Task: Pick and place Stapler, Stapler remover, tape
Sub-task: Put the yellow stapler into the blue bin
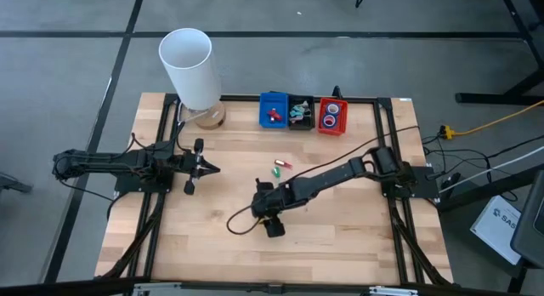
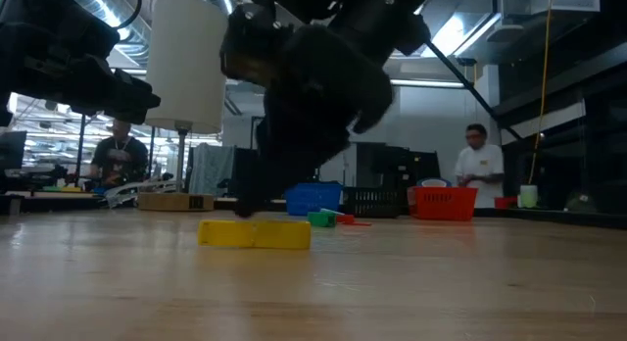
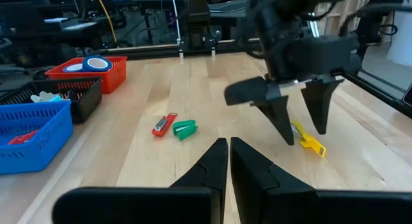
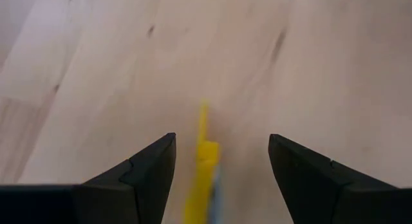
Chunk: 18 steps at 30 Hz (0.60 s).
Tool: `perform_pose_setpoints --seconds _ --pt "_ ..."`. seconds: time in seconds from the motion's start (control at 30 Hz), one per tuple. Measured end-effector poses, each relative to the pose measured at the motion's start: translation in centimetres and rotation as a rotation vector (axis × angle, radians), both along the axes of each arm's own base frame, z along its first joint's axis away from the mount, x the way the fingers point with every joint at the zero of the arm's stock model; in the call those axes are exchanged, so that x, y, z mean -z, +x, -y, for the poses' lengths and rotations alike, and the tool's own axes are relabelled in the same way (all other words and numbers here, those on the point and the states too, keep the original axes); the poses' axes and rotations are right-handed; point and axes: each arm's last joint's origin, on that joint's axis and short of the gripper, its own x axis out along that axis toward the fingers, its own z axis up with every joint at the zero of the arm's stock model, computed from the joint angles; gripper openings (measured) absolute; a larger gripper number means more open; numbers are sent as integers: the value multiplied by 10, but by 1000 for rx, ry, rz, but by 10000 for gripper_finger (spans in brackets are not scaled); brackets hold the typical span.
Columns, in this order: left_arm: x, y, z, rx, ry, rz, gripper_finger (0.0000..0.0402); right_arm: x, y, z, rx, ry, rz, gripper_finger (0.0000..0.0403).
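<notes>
A small yellow stapler point(image 4: 203, 163) lies flat on the wooden table, also seen in the low view point(image 2: 255, 233) and the left wrist view point(image 3: 309, 140). My right gripper point(image 4: 222, 136) hangs over it, pointing down and open, with one finger on each side and apart from it; it hides the stapler in the high view point(image 1: 269, 209). A red piece point(image 3: 164, 125) and a green piece point(image 3: 185, 129) lie together near mid-table. Blue tape rolls point(image 3: 96, 62) rest in the red bin point(image 1: 331, 126); pink and yellow rolls do not show. My left gripper point(image 3: 228, 141) is shut and waits at the table's left point(image 1: 212, 168).
Three small bins stand in a row at the far edge: blue point(image 1: 263, 111), black point(image 1: 299, 124) and red. A tall white cylinder point(image 1: 189, 66) stands at the far left corner. A black cable point(image 1: 242, 221) loops on the table beside the right gripper. People stand in the room behind.
</notes>
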Motion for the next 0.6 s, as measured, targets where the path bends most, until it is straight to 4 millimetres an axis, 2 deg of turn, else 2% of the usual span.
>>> perform_pose_setpoints --seconds 0.17,0.3,0.4,0.6 --pt "0 0 0 0 0 0 15 14 -1 -10 17 18 -31 249" --pt "0 0 0 0 0 0 15 18 -2 -15 22 -19 -29 235" --pt "0 0 0 0 0 0 15 19 -2 -14 34 -37 -30 198" --pt "0 0 0 0 0 0 15 19 -2 -12 86 -26 -39 99"
